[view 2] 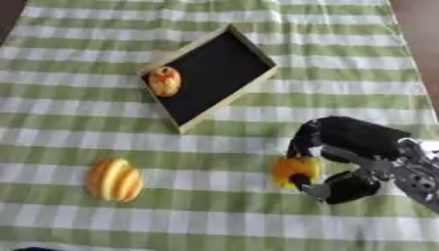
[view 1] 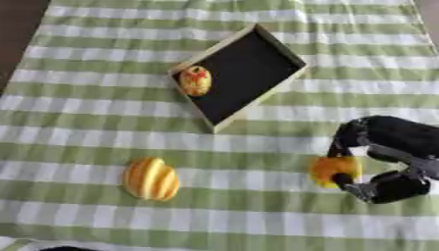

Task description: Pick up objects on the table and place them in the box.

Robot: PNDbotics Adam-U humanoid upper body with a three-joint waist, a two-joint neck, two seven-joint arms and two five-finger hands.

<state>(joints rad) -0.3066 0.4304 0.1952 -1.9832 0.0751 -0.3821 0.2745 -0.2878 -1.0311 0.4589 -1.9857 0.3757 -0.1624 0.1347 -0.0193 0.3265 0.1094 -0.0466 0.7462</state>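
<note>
One round orange-red item (view 1: 195, 80) lies in box (view 1: 277, 44), left corner; rest of box bare. Right hand (view 2: 343, 162) curls around orange object (view 2: 296, 169); ridged yellow object (view 1: 152, 179) well apart on cloth (view 1: 85, 127).

robot hand (view 2: 330, 162) grasping orange object (view 2: 293, 169), box (view 2: 230, 96)

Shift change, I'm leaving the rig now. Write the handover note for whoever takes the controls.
Right hand: fingers curled round a small orange object, low over the cloth at the right, not yet moved toward the box.
Left hand: not in view.
Box: sits tilted at upper centre and holds one orange-and-red object by its left corner.
Yellow-orange ridged object: lies on the striped cloth at the lower left, untouched.
Done: one item boxed. Left: box the held one, then the ridged one.
</note>
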